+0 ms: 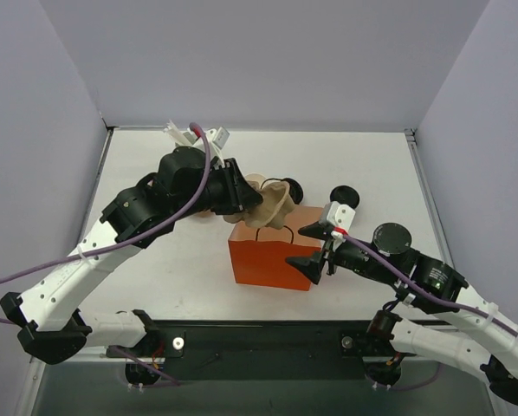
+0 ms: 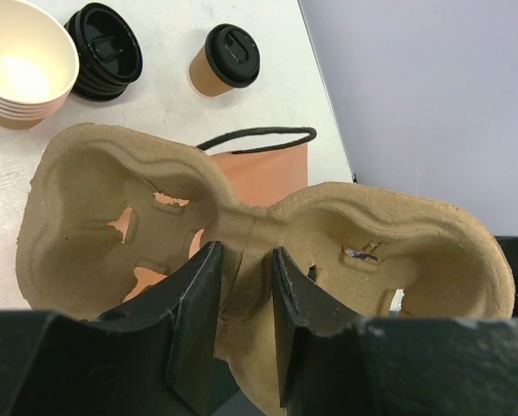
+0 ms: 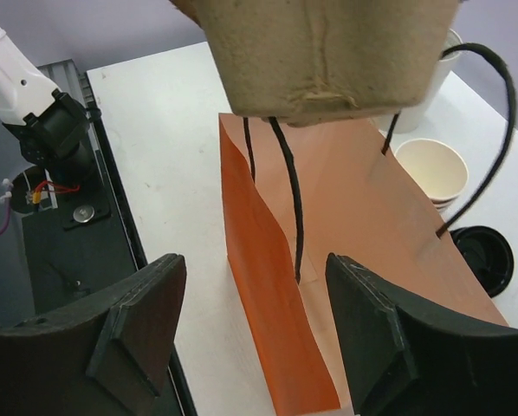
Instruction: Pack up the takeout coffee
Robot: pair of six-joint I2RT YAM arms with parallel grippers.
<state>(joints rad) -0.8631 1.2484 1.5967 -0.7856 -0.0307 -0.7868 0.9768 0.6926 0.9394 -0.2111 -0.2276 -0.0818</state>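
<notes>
Top external view: left arm bent at elbow, wrist turned right, left pincer (image 2: 246, 251) pinching middle rib of carrier (image 2: 398, 212) above orange bag (image 1: 272, 260). Right arm raised, right pincer (image 1: 297, 245) spread wide at bag's right end. We count one takeout coffee (image 2: 226, 59), upright on bench (image 1: 155, 260) beyond bag; two cup stacks (image 2: 21, 69), one perhaps five deep; one lid pile (image 2: 103, 52). Carrier rough moulded pulp, two wells; bag smooth paper, black cord handles (image 3: 289, 199).

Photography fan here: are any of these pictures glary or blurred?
Top external: soft, even light, no hard shadows. Left wrist: slight sheen on the black lid stack. Right wrist: the orange bag looks sharp, no glare.
</notes>
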